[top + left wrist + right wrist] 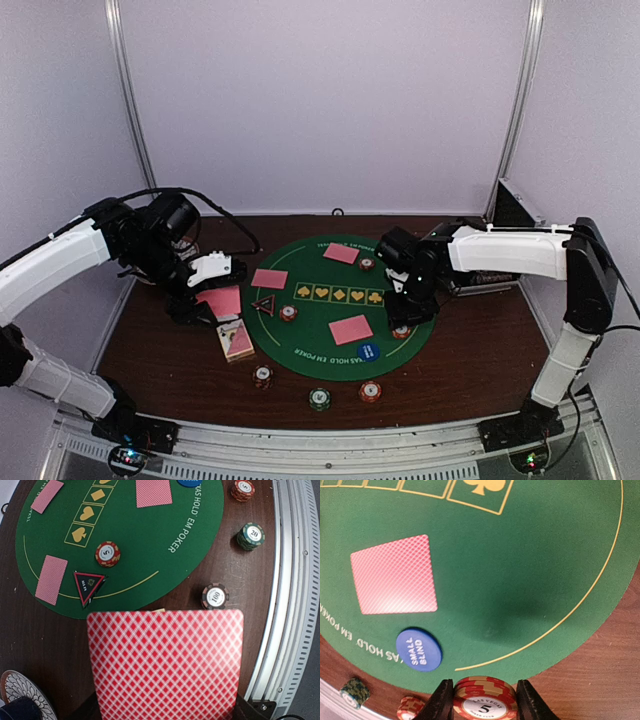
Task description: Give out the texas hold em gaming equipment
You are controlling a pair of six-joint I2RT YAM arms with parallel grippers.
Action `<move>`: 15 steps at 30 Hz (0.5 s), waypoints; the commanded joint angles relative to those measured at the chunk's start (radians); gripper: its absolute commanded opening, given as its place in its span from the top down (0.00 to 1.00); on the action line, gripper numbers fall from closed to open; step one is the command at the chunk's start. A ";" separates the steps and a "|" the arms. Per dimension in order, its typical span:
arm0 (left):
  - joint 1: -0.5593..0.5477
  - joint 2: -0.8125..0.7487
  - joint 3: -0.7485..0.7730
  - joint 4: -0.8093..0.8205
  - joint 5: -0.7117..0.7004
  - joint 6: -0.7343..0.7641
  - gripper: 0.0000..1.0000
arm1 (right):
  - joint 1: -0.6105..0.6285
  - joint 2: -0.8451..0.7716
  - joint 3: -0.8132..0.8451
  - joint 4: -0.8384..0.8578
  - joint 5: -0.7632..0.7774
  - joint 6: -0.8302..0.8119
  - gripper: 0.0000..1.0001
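Note:
My left gripper [213, 299] is shut on a deck of pink-backed playing cards [165, 662], held above the wood just off the left rim of the green mat [150, 545]; the deck hides its fingers. Three more cards [341, 253] [269, 278] [350, 329] lie face down on the mat. My right gripper [485, 690] is shut on a short stack of red "5" chips [485, 702] at the mat's near right edge. A red chip [108, 553] lies on the mat by the triangular button [89, 584]. Chip stacks [262, 375] [319, 398] [370, 391] stand on the wood in front.
A blue small blind button [418, 649] lies on the mat's near edge. A card box [236, 340] lies on the wood under the left gripper. The black-and-silver case [490, 278] stands open at the back right. Another red chip [367, 264] sits by the far card.

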 commanded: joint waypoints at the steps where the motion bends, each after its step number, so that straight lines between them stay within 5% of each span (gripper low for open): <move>1: -0.002 -0.005 0.033 0.011 0.019 -0.004 1.00 | -0.021 0.072 -0.018 0.060 0.009 -0.037 0.81; 15: -0.002 0.001 0.032 0.011 0.020 -0.002 1.00 | -0.040 0.155 -0.035 0.148 -0.007 -0.041 0.69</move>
